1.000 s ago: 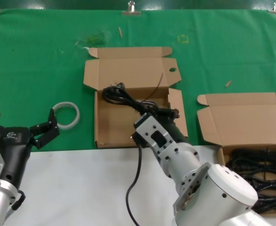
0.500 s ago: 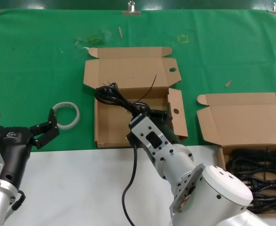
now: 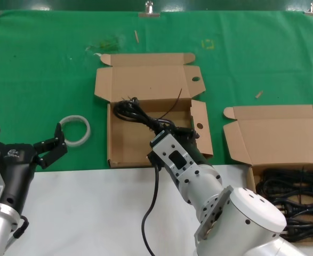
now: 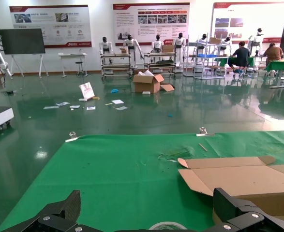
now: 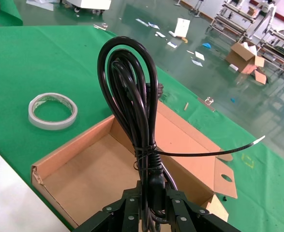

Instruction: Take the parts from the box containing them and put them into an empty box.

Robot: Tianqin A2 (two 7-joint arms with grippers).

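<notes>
Green table (image 3: 44,69), right hand (image 3: 173,129) clamped on cable bundle (image 5: 132,96), above round-holed box (image 3: 125,146)

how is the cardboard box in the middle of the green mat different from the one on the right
The middle box has a bare floor, with only the cable bundle held over it by the right pincer; the right box holds a pile of black cables. The middle box's side flaps have round holes; none show on the right box, which runs partly out of the head view. Both are brown mailer boxes with lids open.
</notes>
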